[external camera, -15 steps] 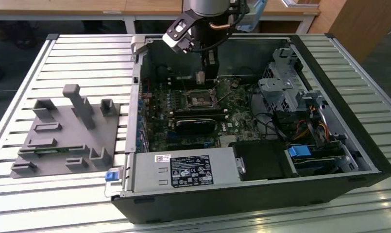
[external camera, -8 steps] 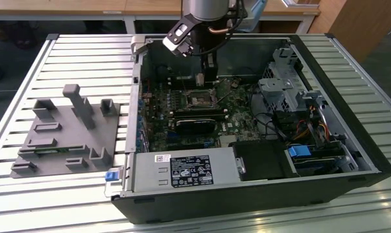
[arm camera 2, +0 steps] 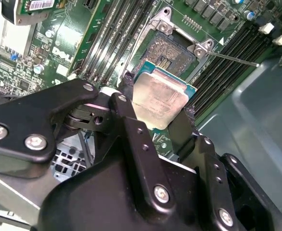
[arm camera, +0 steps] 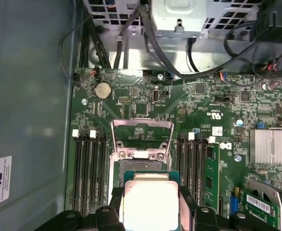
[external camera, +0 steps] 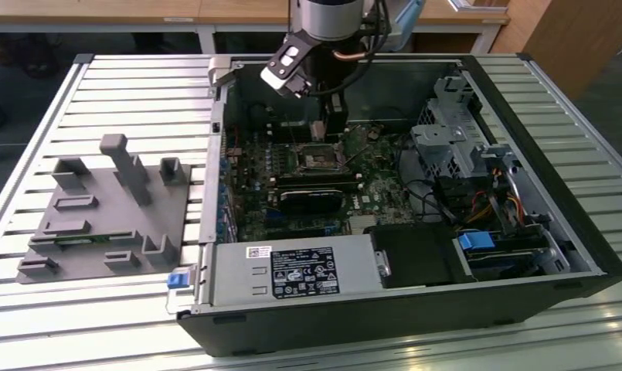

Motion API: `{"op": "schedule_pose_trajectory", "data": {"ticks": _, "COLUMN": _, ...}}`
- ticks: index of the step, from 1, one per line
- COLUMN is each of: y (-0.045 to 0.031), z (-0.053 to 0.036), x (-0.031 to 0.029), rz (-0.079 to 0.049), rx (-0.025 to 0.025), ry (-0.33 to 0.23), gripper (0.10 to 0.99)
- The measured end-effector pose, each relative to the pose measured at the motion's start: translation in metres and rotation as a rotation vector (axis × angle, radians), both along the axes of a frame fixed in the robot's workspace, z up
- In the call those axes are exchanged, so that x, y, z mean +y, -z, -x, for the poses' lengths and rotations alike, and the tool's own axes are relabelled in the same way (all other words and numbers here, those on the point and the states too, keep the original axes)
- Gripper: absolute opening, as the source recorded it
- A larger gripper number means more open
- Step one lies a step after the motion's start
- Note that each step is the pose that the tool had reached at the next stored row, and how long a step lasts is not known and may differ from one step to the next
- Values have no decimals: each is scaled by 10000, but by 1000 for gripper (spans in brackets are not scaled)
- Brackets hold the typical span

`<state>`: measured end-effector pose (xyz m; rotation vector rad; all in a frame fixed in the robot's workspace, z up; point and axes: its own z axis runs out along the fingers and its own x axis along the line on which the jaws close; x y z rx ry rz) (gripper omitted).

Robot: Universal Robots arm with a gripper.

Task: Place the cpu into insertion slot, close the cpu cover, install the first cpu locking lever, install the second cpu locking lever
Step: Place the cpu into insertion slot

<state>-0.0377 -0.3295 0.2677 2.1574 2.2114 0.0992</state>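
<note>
Surface: a slatted metal surface (external camera: 104,85) is seen in the exterior view, carrying an open computer case (external camera: 563,166) and a grey fixture block (external camera: 104,209).
Fixture block: set near the surface's edge on the exterior view's left, just beside the case.
Case: laid on its side towards the surface's edge on the exterior view's right, with the motherboard (external camera: 378,166) exposed and a power supply (external camera: 290,272) along the near wall.
Room: light-topped desks (external camera: 187,9) and a wooden panel (external camera: 579,46) are seen behind the surface.
Pincer: the pincer (arm camera 2: 159,100) is closed on the cpu (arm camera: 150,204), whose opposite edges are clamped between two black fingers (arm camera 2: 126,108).
cpu: held metal top up, just beside the insertion slot (arm camera 2: 172,53) and above the board; it is not seated.
cpu cover: the cpu cover (arm camera: 142,123) is swung open and stands up at the far side of the slot.
Exterior view alone: the arm is shown reaching down into the case from the far edge of the surface.
Second wrist view alone: a thin metal lever (arm camera 2: 232,58) is shown sticking out from one corner of the slot.
First wrist view alone: memory slots (arm camera: 90,168) are shown on both sides of the slot, with a coin cell (arm camera: 102,90), a finned heat sink (arm camera: 271,147) and black cables (arm camera: 146,33) beyond it.
</note>
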Motion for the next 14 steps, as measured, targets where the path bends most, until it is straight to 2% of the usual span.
{"op": "schedule_pose_trajectory", "data": {"ticks": 6, "y": 35, "z": 0, "x": 0, "rz": -1, "rx": -1, "ry": -229, "gripper": 537}}
{"op": "schedule_pose_trajectory", "data": {"ticks": 14, "y": 167, "z": 1, "x": 2, "rz": -2, "rx": 0, "ry": -241, "gripper": 537}}
